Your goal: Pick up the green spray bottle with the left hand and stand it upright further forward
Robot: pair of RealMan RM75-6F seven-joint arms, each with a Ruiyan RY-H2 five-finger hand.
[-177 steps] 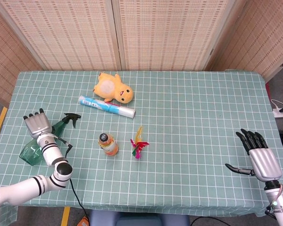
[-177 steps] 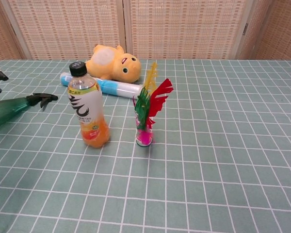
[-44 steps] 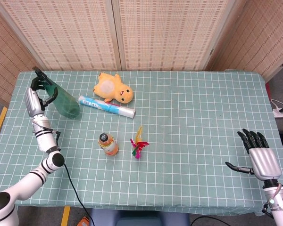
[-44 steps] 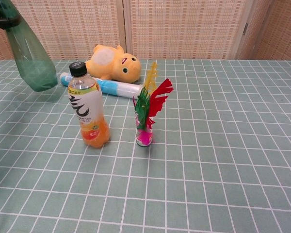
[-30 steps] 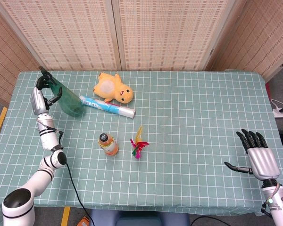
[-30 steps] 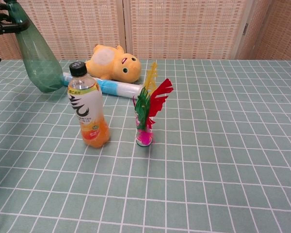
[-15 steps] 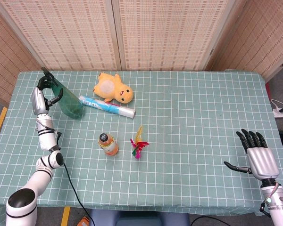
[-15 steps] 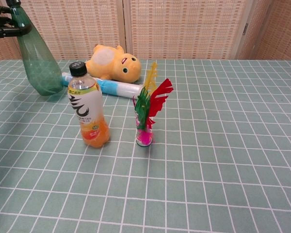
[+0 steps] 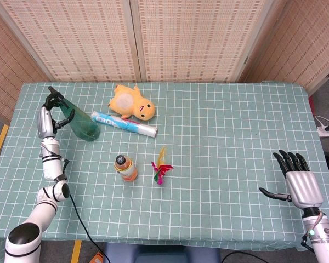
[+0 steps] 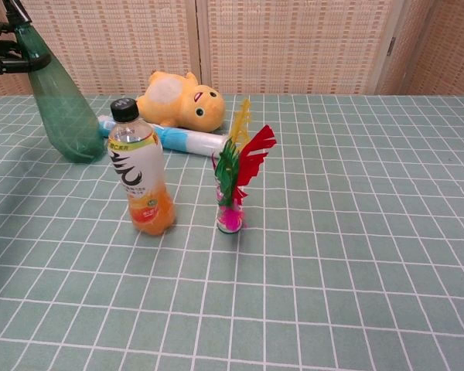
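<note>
The green spray bottle [image 9: 81,124] [image 10: 63,110] stands nearly upright at the far left of the table, just left of the tube, its base at or just above the cloth. My left hand [image 9: 46,116] grips its neck below the black trigger; in the chest view only the dark fingers [image 10: 1,61] show at the left edge. My right hand [image 9: 298,184] hovers at the table's near right corner, fingers spread and holding nothing; the chest view does not show it.
A blue and white tube [image 9: 124,123] [image 10: 187,140] lies right beside the bottle's base. A yellow duck plush [image 9: 131,103] [image 10: 180,100] lies behind it. An orange drink bottle [image 9: 126,167] [image 10: 140,177] and a feather shuttlecock [image 9: 160,166] [image 10: 237,180] stand mid-table.
The bottle, earlier lying at the near left, has been lifted and carried to the far left. Over the last second it kept about the same tilt and sank a little toward the cloth.
</note>
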